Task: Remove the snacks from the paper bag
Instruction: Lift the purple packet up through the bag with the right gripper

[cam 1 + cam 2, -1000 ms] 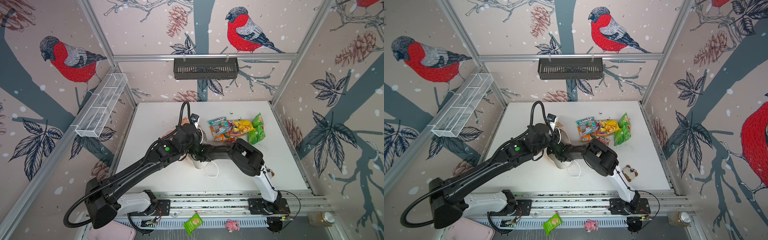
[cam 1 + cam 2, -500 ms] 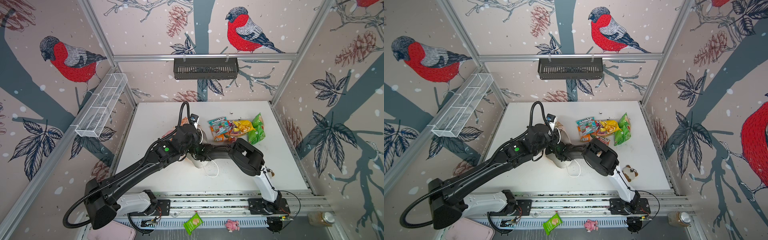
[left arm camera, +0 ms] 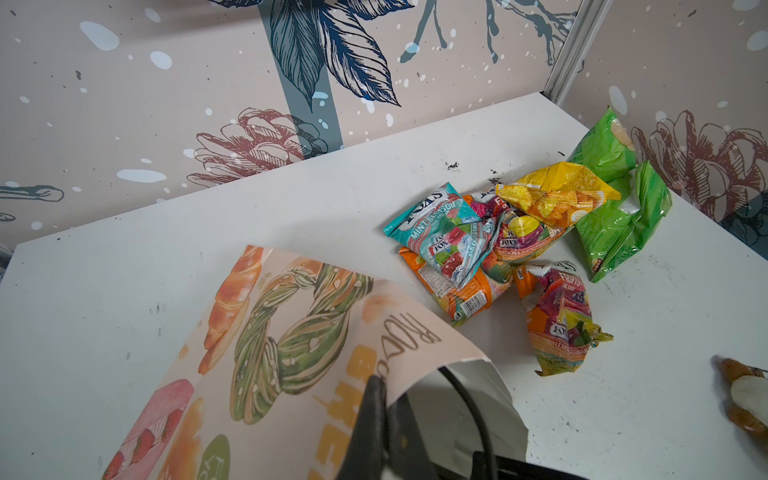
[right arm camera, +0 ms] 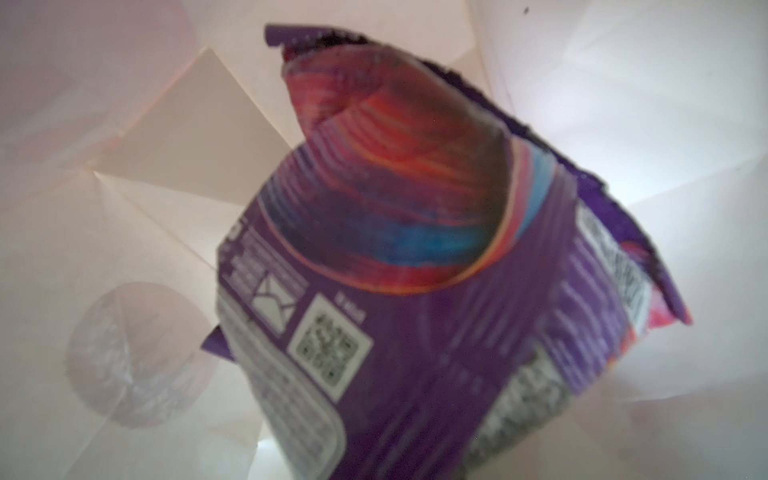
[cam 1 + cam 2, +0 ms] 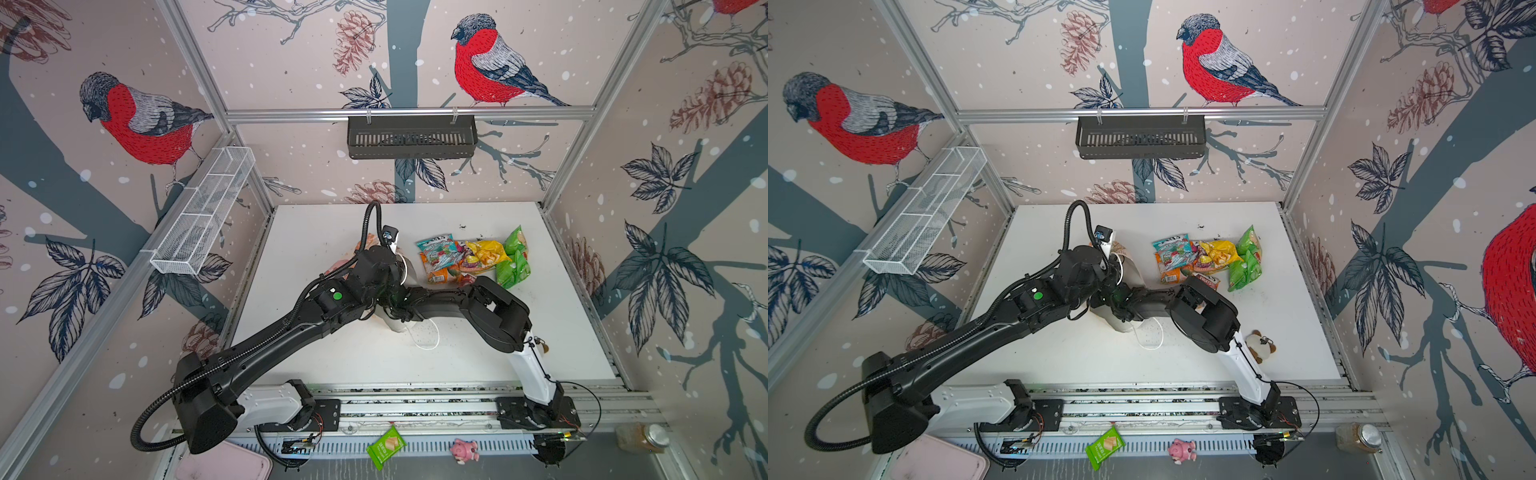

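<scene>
The paper bag [image 3: 291, 332] lies on its side on the white table, and only bits of it [image 5: 401, 326] show under the two arms in both top views. My left gripper [image 3: 380, 384] is shut on the bag's rim and holds the mouth open. My right forearm [image 5: 436, 301] reaches into that mouth, so the bag hides its gripper. Inside, a purple snack packet [image 4: 415, 270] fills the right wrist view and covers the jaws. White bag walls [image 4: 124, 208] surround it. Several snacks [image 5: 469, 257] [image 3: 519, 232] lie in a heap on the table beside the bag.
A brown-and-white plush toy [image 5: 1260, 347] lies by the right arm's base. A green wafer packet [image 5: 385, 446] and a pink pig toy [image 5: 465, 449] sit in front of the rail. A black basket [image 5: 411, 137] hangs on the back wall and a wire shelf [image 5: 203, 216] on the left wall.
</scene>
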`<state>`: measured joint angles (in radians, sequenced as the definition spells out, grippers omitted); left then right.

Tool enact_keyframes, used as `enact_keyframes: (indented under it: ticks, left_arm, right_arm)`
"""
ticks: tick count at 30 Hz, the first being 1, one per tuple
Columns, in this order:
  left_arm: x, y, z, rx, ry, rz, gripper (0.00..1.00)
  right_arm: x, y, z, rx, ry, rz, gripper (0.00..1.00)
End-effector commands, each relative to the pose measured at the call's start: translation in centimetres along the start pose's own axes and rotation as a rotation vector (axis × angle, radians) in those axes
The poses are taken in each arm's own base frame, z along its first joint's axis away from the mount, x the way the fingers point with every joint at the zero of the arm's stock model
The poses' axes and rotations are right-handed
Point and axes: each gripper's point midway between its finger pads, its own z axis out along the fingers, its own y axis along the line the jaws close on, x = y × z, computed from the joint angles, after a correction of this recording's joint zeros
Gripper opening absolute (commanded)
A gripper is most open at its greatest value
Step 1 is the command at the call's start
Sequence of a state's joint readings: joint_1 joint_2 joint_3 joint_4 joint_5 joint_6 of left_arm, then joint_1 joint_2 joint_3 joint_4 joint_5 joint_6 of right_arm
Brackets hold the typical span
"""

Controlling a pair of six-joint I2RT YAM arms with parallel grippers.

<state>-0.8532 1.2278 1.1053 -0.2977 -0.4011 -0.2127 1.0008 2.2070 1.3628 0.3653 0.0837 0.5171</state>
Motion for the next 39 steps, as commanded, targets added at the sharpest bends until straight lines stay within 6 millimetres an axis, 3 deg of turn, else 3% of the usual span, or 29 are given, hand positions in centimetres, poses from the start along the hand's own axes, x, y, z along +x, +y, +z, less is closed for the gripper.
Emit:
enact_keyframes:
  ticks: [1, 11, 39]
  left_arm:
    - [-0.1, 0.9, 0.0, -0.054, 0.001, -0.023, 0.00]
    - [0.1, 1.3, 0.5, -0.095, 0.016, -0.026, 0.00]
    - [-0.2, 2.1, 1.0, -0.158, 0.036, 0.005, 0.00]
  right_arm:
    - [-0.1, -0.5, -0.4, 0.039, 0.002, -0.019, 0.08]
    - [-0.4, -0.8, -0.9, 0.087, -0.014, -0.037, 0.00]
    - [0.0, -2.2, -2.8, 0.151, -0.050, -0.031, 0.00]
